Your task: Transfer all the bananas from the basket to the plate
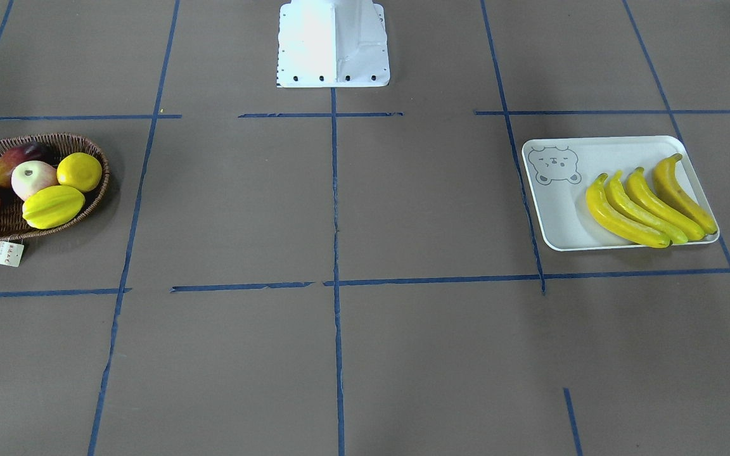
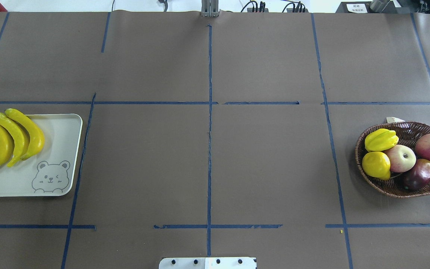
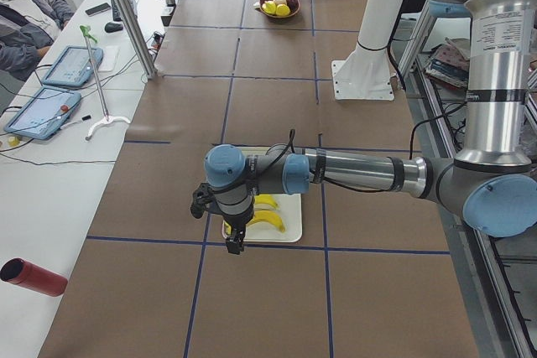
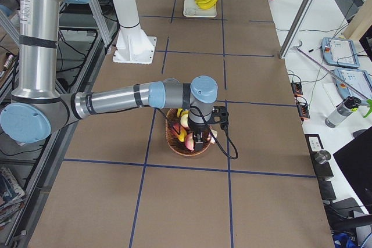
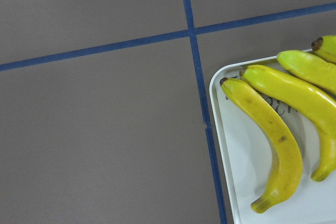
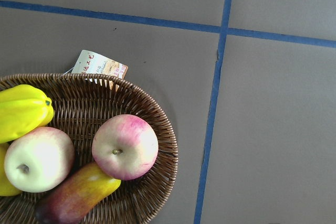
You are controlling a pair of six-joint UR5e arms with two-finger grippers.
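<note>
Several yellow bananas [image 1: 650,202] lie side by side on the pale bear-face plate [image 1: 555,215]; they also show in the overhead view [image 2: 9,134] and the left wrist view [image 5: 273,140]. The wicker basket [image 1: 42,136] holds other fruit, and no banana shows in it. My left gripper [image 3: 235,245] hangs above the plate's edge in the exterior left view. My right gripper [image 4: 199,143] hangs above the basket [image 4: 174,143] in the exterior right view. Both grippers show only in these side views, so I cannot tell whether they are open or shut.
The basket [image 2: 405,192] holds a starfruit [image 2: 381,139], a lemon [image 2: 376,164], two apples and a dark red mango [image 2: 418,175]. A paper tag [image 1: 4,253] lies beside it. The white robot base [image 1: 333,44] stands at the table's edge. Blue tape lines cross the brown table.
</note>
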